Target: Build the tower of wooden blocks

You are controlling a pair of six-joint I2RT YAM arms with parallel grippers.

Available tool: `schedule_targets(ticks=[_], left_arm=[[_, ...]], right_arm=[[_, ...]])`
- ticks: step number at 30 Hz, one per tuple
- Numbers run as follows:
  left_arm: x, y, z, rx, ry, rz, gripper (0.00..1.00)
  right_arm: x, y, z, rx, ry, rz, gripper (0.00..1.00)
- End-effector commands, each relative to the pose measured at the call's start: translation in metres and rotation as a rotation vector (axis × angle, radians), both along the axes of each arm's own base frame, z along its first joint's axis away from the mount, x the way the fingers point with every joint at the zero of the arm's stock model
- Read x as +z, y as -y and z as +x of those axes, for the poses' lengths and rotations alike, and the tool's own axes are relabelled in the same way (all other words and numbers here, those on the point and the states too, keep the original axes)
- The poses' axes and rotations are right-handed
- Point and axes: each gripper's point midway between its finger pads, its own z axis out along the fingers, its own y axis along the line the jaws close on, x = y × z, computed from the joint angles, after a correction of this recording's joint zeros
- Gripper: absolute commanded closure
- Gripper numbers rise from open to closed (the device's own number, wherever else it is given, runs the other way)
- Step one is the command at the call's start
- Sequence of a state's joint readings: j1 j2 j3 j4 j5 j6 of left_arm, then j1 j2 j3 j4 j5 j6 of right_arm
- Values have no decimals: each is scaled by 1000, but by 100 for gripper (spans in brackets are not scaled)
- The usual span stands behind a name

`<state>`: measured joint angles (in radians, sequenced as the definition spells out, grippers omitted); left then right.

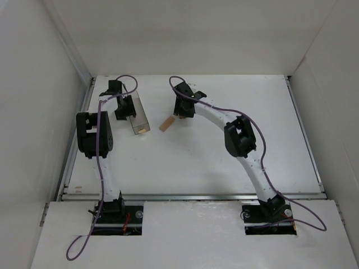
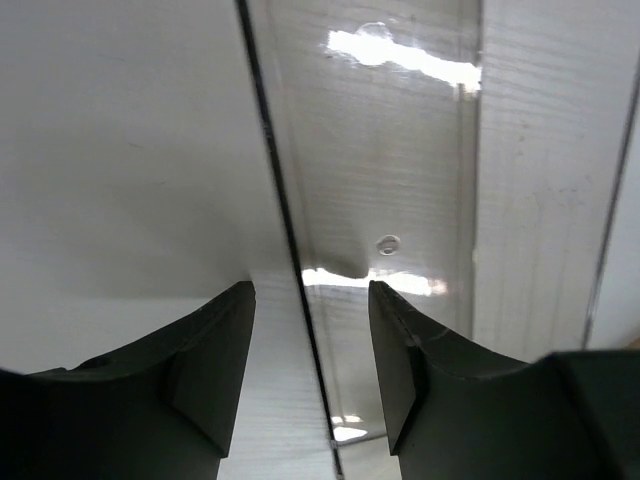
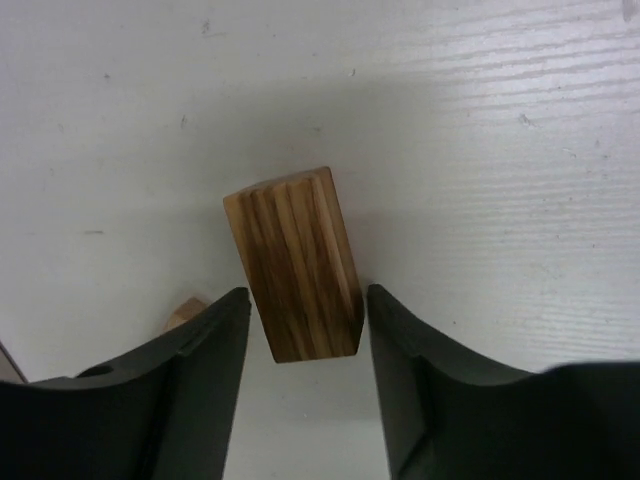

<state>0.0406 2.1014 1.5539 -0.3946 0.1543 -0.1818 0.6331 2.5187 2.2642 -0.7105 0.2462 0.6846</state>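
In the right wrist view a dark striped wood block (image 3: 293,262) lies on the white table between my right gripper's (image 3: 307,300) open jaws. The right finger touches its corner and a gap shows on the left. A lighter wood block (image 3: 184,312) peeks out at the left, and shows in the top view (image 1: 166,124) beside the right gripper (image 1: 183,110). My left gripper (image 1: 123,112) is open over a clear plastic box (image 1: 136,115) that holds another wood block (image 1: 143,130). In the left wrist view its jaws (image 2: 310,295) straddle the box's wall (image 2: 285,200).
White walls enclose the table (image 1: 235,162) on the left, back and right. A metal rail (image 1: 190,196) runs along the near edge. Cables loop off both arms.
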Motion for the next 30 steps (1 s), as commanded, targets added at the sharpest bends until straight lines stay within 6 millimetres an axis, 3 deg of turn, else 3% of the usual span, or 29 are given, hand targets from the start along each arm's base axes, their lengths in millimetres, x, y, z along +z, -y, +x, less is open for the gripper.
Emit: schedule_targets(ticks=[1,5,7,9,10,12,13,14,15,16,17,18,19,20,21,22,23,25,26,30], left_arm=[[-22,-29,-24,-3,-127,177,53],[17,-31,-2,-75,-6,264,52],[42,-28,10,-104,59,283,50],[58,-27,19,-153,104,295,50],[67,-25,26,-170,130,297,49],[88,-20,29,-213,178,286,49],[93,-18,29,-232,192,284,49],[112,-11,32,-288,244,270,49],[123,-1,32,-333,272,256,49],[129,6,29,-379,285,236,49],[149,21,29,-445,336,214,49],[156,50,24,-619,384,134,49],[167,69,16,-730,418,91,45],[166,86,-6,-850,388,25,44],[181,113,-20,-994,443,-66,44],[182,133,-32,-1176,492,-45,43],[182,145,-52,-1267,482,-73,43],[187,175,-74,-1447,548,-102,43],[188,181,-86,-1569,587,-79,43],[196,211,-118,-1793,645,-93,39]], right_arm=[[0,-3,17,33,32,32,46],[2,-4,20,105,62,0,84],[17,-3,22,137,95,-10,100],[24,6,26,163,128,-44,100],[47,11,29,168,167,-38,100],[74,10,35,250,254,-14,100],[57,18,24,297,231,-25,100],[101,4,10,407,305,66,100],[126,1,14,500,427,84,100],[107,10,-3,559,404,88,100],[148,8,-16,621,503,128,100],[159,4,-31,754,558,167,100],[180,4,-34,816,667,198,100],[163,9,-52,881,663,218,100],[186,12,-63,931,742,241,100],[204,7,-76,1025,845,281,100],[190,16,-86,1063,844,294,100],[202,14,-107,1217,960,322,100],[203,13,-115,1253,984,329,100],[197,17,-117,1264,984,330,100]])
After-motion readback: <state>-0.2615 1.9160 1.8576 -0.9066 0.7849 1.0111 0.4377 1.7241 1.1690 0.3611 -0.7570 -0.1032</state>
